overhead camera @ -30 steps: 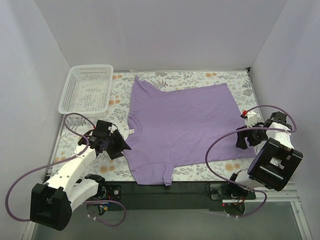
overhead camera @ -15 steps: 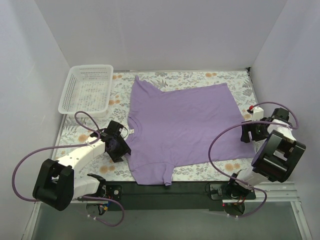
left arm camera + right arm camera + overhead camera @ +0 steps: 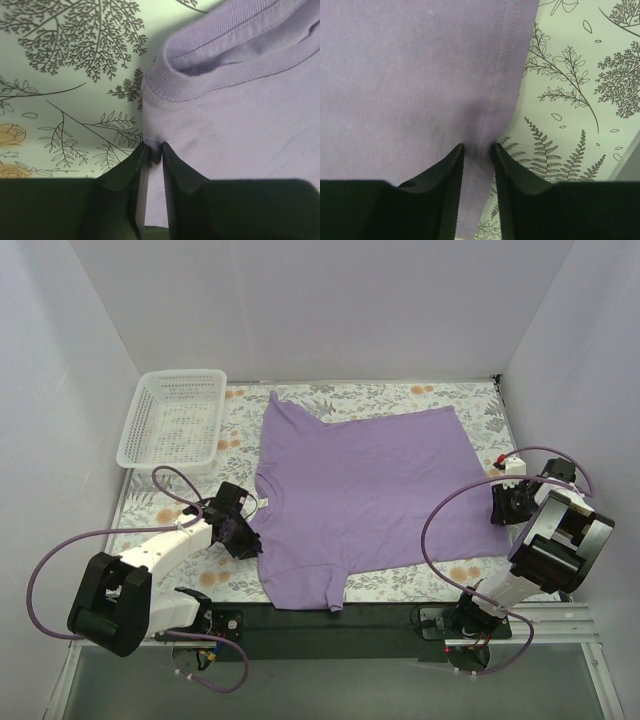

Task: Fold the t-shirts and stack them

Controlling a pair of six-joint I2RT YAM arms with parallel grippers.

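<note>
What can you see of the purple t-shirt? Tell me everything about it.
The t-shirt is plain lavender, soft cotton-like knit with a ribbed collar, short sleeves and stitched hem. It lies spread flat on the floral table cover, collar at the left, hem at the right. The left gripper pinches its edge beside the collar; the right gripper straddles the hem with jaws apart.
</note>
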